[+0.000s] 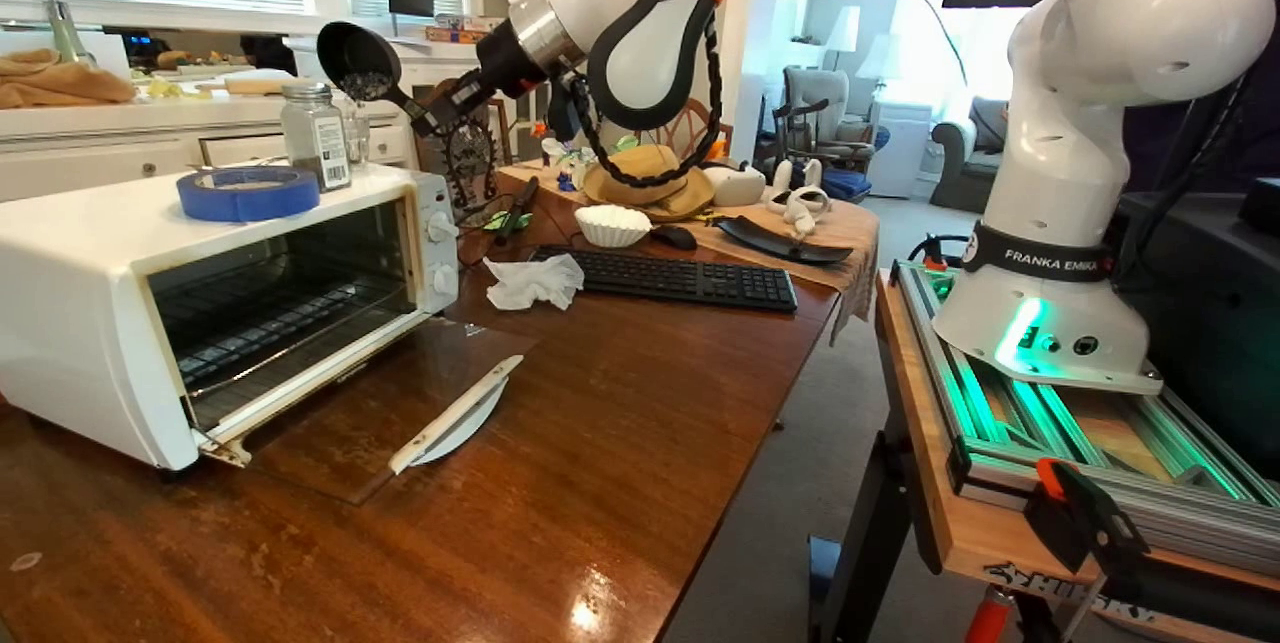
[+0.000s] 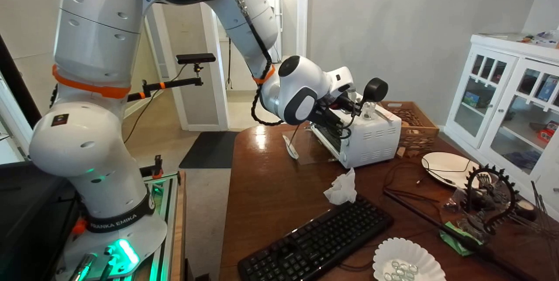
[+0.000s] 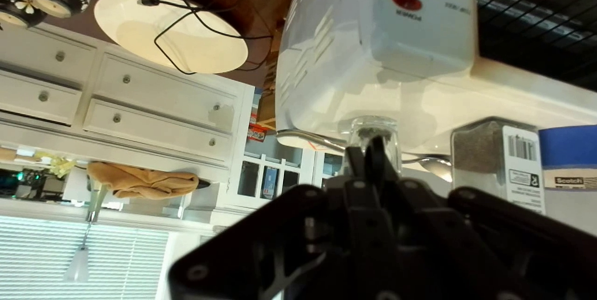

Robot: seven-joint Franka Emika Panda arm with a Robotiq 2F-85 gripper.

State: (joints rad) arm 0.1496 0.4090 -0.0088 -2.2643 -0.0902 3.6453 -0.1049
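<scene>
While the gripper (image 1: 432, 117) hangs high, its jaws stand narrow, closed on the handle of a black cup (image 1: 356, 55). Black cup: one, just beyond the fingertips, its long axis slanting up and away from them in an exterior view; tipped so that its inside faces that camera, pale bits (image 1: 368, 86) within. Principal relation: cup higher than the clear glass (image 3: 359, 136) and, judging by both exterior views, roughly over it, apart. Beside the glass: one lidded jar (image 1: 300, 135); next, one roll of blue tape (image 1: 248, 201). Beneath these: one white toaster oven (image 2: 371, 141), door lowered. Farther along the table (image 2: 266, 185): crumpled tissue (image 2: 342, 188), black keyboard (image 2: 321, 239); also a white plate (image 2: 442, 161). Wrist view only: the oven's red power switch (image 3: 406, 1). Not made out there: the pale bits.
</scene>
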